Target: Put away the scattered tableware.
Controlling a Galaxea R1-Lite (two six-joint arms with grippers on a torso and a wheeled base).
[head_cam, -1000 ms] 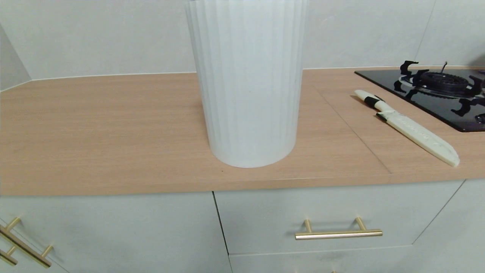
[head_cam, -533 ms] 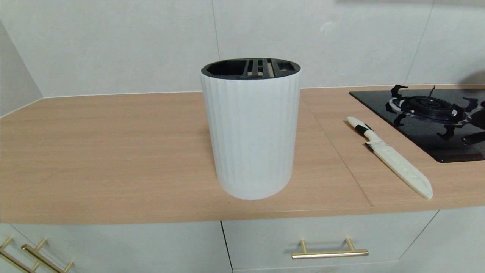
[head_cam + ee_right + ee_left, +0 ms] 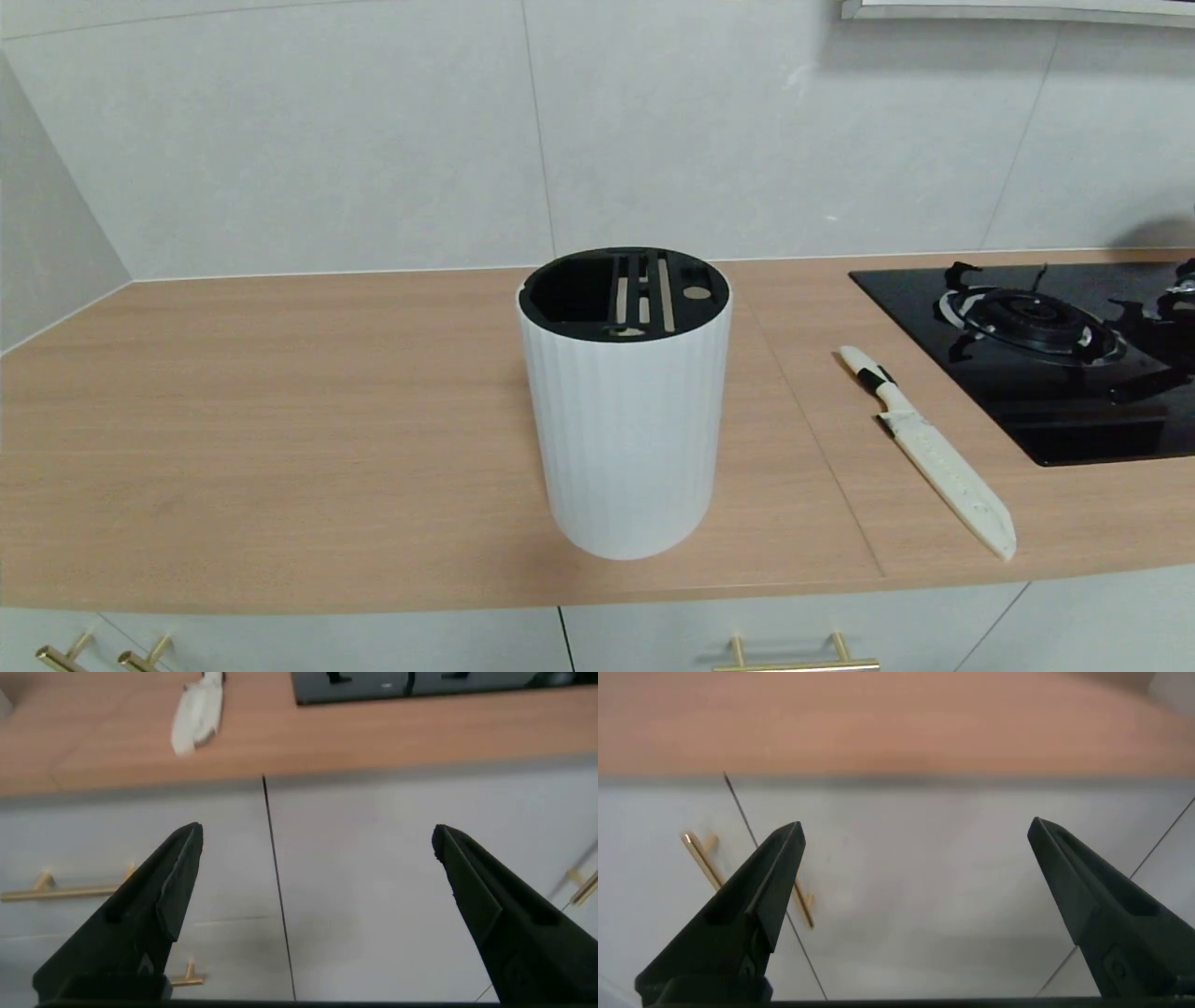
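A cream knife point(image 3: 924, 451) with a black band on its handle lies flat on the wooden counter point(image 3: 280, 420), right of a white ribbed knife holder point(image 3: 625, 411) with a black slotted top. The knife's blade tip point(image 3: 198, 714) also shows in the right wrist view. My left gripper point(image 3: 915, 840) is open, held low in front of the grey cabinet fronts under the counter's edge. My right gripper point(image 3: 316, 838) is open too, below the counter edge and facing the cabinet doors, with nothing between its fingers.
A black gas hob point(image 3: 1036, 345) with a burner grate is set in the counter at the right, just beyond the knife. Brass drawer handles point(image 3: 794, 663) run along the cabinet fronts below. A tiled wall backs the counter.
The head camera has risen and tilted, so the holder's slotted top now shows and the whole scene sits lower in the picture. The knife and holder have not moved on the counter.
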